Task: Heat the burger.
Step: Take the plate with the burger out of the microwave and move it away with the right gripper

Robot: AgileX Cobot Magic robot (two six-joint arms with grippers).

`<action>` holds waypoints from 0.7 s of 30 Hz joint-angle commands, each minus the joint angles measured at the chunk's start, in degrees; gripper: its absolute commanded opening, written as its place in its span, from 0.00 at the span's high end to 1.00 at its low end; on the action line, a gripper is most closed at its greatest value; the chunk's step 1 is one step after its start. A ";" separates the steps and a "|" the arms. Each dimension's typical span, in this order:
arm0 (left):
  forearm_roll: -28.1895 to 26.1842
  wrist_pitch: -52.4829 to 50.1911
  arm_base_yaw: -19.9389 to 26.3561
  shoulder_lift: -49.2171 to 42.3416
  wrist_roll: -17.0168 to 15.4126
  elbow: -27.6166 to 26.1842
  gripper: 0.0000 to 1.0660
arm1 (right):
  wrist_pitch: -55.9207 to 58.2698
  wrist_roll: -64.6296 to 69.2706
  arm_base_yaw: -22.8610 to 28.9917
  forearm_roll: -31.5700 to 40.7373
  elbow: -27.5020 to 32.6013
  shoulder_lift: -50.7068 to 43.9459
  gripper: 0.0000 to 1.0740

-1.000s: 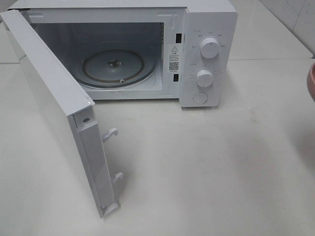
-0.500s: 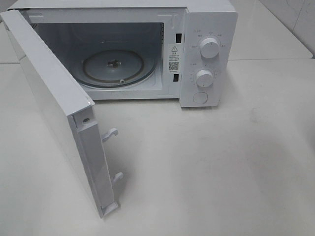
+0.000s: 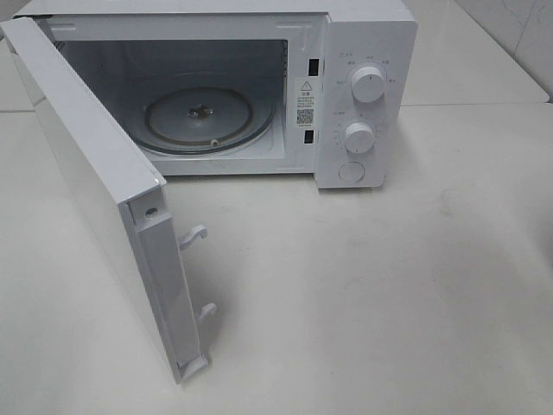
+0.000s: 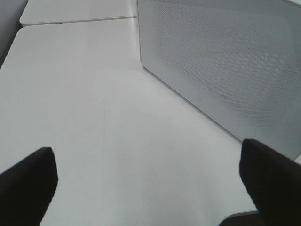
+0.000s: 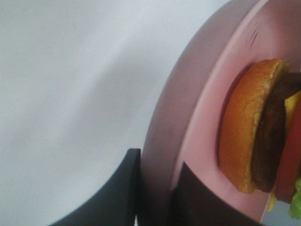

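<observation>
Table (image 3: 415, 285): white surface — carries the microwave.
Microwave (image 3: 367, 52): door (image 3: 95, 199) swung wide; glass turntable (image 3: 207, 117) bare.
Plate (image 5: 197, 136): pink, rim pinched by the right gripper (image 5: 155, 188).
Burger (image 5: 256, 127): resting on the plate.
Left gripper (image 4: 146, 183): fingers spread — nothing held, beside the door.

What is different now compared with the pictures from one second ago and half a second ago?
The pink plate edge seen at the right border of the high view a second ago has gone out of that view. The right gripper pinches the pink plate rim, with the burger on it. The microwave, its open door and turntable stayed unchanged.
</observation>
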 commanded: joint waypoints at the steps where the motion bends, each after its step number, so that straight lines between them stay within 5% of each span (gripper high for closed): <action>1: -0.17 -0.74 0.17 -0.97 0.11 0.11 0.08 | 0.34 3.95 -0.23 -4.70 -2.35 4.18 0.99; 21: -0.17 -0.74 0.17 -0.97 0.11 0.11 0.08 | 7.85 29.74 -0.23 -4.70 -11.86 34.21 0.96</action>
